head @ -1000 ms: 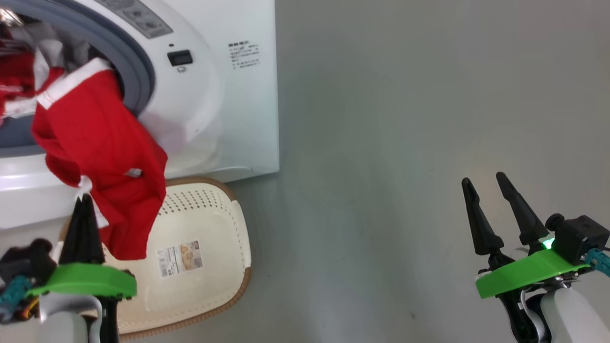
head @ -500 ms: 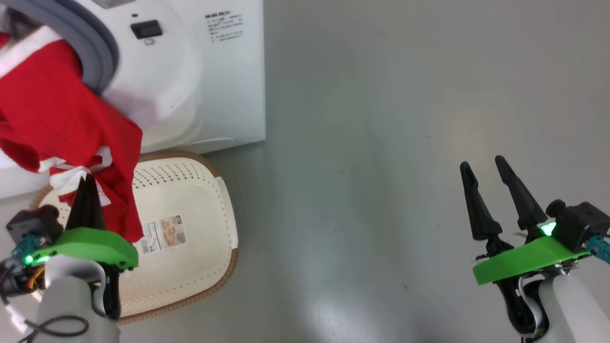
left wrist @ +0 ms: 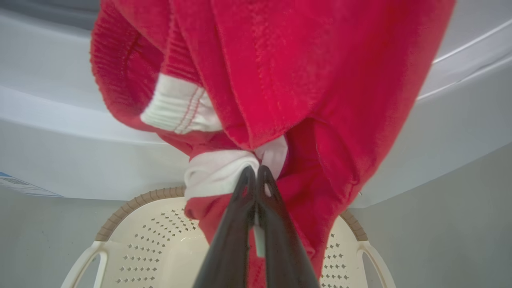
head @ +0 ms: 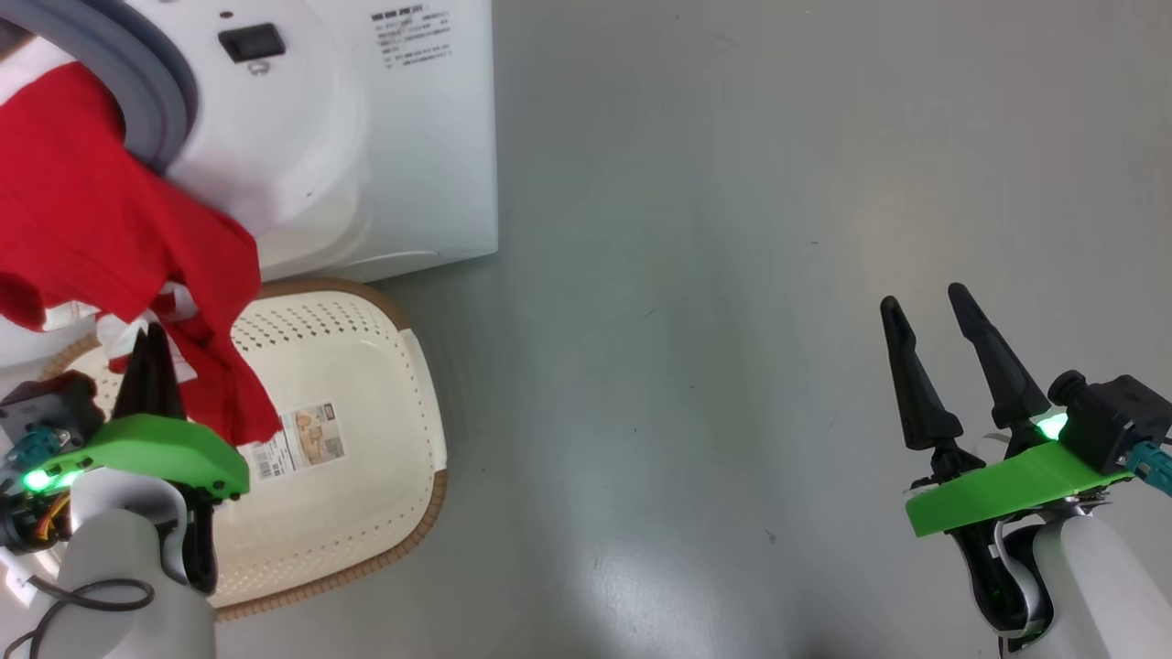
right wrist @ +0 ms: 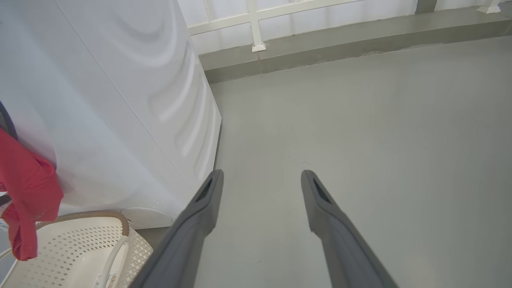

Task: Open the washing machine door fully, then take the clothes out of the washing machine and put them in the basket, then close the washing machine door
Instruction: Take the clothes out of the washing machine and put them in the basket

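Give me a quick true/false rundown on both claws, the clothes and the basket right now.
1. The left claw is shut on the red garment. True.
2. The right claw holds a garment. False: it is open and empty, over bare floor.
3. The red garment lies wholly inside the basket. False: it drapes out of the washing machine opening and hangs above the basket.
4. The basket stands on the floor in front of the washing machine. True.

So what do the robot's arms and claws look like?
The left gripper and right gripper each have two long, tapering black fingers on a bright green plate with a green light. Beside each sits a black block with a teal plug. The forearms are pale grey; a dark cable loops at the left one.
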`<state>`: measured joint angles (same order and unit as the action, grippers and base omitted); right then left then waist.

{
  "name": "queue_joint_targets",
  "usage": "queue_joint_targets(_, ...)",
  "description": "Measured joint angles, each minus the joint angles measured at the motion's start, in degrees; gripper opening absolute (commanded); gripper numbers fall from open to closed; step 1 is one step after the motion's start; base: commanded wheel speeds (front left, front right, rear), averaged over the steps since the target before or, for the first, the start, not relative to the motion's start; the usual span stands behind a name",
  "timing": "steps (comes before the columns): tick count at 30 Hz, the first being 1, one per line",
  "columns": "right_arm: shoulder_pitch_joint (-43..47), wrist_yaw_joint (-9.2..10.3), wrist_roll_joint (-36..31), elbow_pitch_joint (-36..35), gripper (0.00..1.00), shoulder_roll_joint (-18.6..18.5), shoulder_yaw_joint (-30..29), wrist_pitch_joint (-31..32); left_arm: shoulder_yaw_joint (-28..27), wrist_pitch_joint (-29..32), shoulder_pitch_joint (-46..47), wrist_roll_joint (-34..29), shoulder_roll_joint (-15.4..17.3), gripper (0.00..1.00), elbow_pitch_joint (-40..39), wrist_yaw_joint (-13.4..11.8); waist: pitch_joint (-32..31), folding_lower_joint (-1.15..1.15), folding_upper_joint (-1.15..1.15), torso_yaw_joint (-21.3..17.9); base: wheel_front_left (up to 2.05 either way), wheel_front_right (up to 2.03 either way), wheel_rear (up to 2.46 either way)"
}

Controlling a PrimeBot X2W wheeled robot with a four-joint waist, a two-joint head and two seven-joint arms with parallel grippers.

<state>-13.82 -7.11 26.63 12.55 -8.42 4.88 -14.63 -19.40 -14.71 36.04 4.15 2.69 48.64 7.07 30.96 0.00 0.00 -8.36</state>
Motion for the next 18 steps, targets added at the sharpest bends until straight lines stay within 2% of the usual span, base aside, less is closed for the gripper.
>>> queue_joint_targets(7,-0.3,0.00,0.0,0.2,1.00,0.0,-0.1,0.0,-0.4,0.0,-0.3,0.0,-0.4,1.00,-1.6,0.0,-1.1,0.00,0.00,0.4,0.00,0.00,0.00)
queue_joint_targets(18,-0.2,0.00,0.0,0.3,1.00,-0.5,-0.2,0.0,0.7,0.0,-4.6,1.1,-1.3,1.00,-10.4,0.0,-3.2,0.00,0.00,2.1,0.00,0.00,0.00)
